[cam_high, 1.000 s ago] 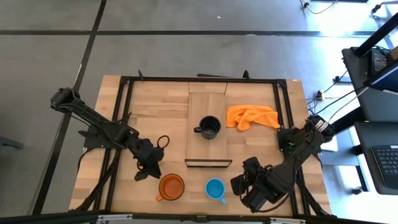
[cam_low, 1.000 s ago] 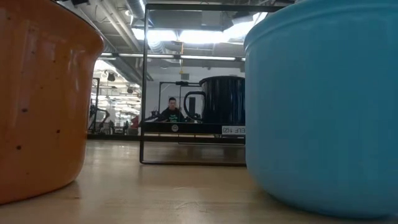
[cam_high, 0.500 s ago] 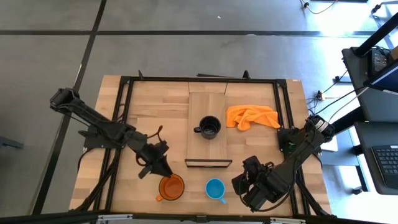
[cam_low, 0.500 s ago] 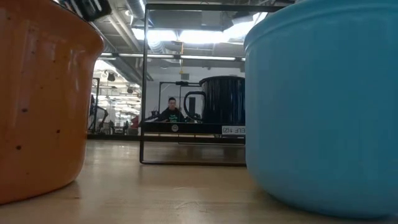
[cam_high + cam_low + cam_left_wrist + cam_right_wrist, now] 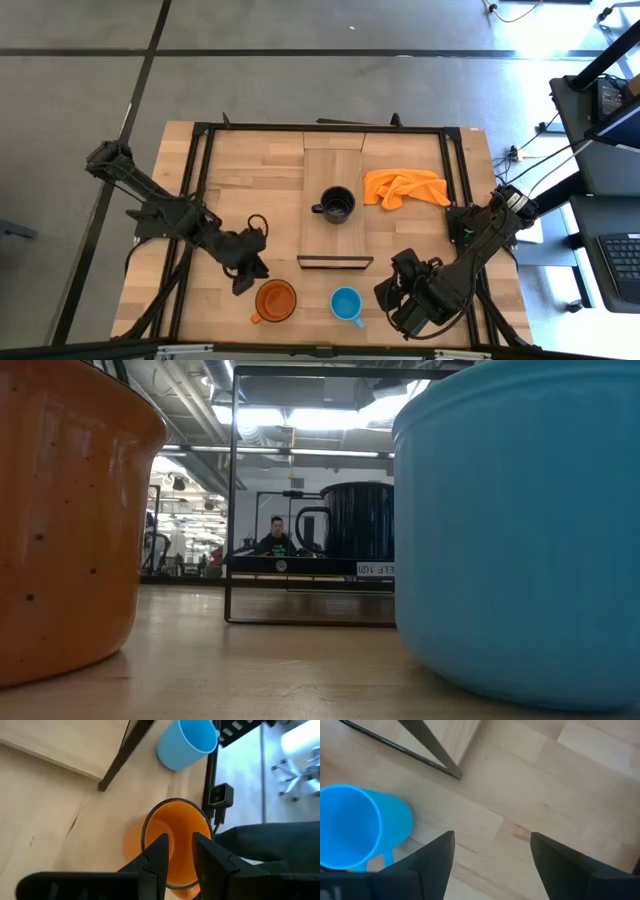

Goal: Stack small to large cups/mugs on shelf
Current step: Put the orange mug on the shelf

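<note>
Hovering well above the orange mug [image 5: 276, 300], the left gripper [image 5: 243, 277] is sitting at the mug's 10 o'clock with its fingers [image 5: 159, 851] parted a little and grasping nothing.

Seen through the left wrist camera, those fingers are pointing at the near part of the orange mug's rim, without touching it as far as can be told. The blue mug [image 5: 346, 304] is standing on the table [image 5: 250, 165] at 3 o'clock from the orange one, both upright. The black mug [image 5: 336, 205] is sitting on the shelf [image 5: 334, 165], at 12 o'clock from the blue mug, handle toward 9 o'clock. The right gripper [image 5: 404, 290] is waiting at the blue mug's 3 o'clock, fingers [image 5: 440, 851] spread wide and released. An orange cloth [image 5: 405, 187] is lying at the shelf's 3 o'clock. In the low view a person [image 5: 274, 537] is showing far behind the shelf.
</note>
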Robot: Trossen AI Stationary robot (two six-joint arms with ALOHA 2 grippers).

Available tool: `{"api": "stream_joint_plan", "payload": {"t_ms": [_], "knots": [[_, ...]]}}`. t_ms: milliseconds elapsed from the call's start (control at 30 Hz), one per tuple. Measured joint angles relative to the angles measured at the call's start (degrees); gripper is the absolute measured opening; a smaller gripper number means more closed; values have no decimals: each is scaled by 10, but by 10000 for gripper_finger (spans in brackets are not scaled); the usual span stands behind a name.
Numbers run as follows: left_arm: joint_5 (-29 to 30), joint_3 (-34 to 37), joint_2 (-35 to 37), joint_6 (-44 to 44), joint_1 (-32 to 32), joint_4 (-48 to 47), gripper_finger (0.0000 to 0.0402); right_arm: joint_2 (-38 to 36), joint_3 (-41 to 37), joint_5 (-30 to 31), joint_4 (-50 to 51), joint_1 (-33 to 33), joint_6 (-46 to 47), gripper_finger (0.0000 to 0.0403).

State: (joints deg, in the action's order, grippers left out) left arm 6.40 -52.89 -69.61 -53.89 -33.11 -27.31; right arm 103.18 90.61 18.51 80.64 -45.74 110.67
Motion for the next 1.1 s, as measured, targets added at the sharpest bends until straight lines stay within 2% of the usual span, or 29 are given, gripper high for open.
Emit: {"api": "stream_joint_plan", "payload": {"t_ms": [167,300,667,900,1100], "knots": [[-2,-22,-74,0,-29,-27,88,0,0,20,28,1,3,262],[-13,-22,-119,-36,-42,-28,104,0,0,20,35,2,0,262],[20,-23,-126,-73,-43,-42,121,0,0,23,51,2,-3,262],[-14,-23,-173,-73,-40,-3,120,0,0,24,51,2,-3,262],[-14,-23,-192,-69,-40,-5,118,0,0,9,47,2,-1,262]]}}
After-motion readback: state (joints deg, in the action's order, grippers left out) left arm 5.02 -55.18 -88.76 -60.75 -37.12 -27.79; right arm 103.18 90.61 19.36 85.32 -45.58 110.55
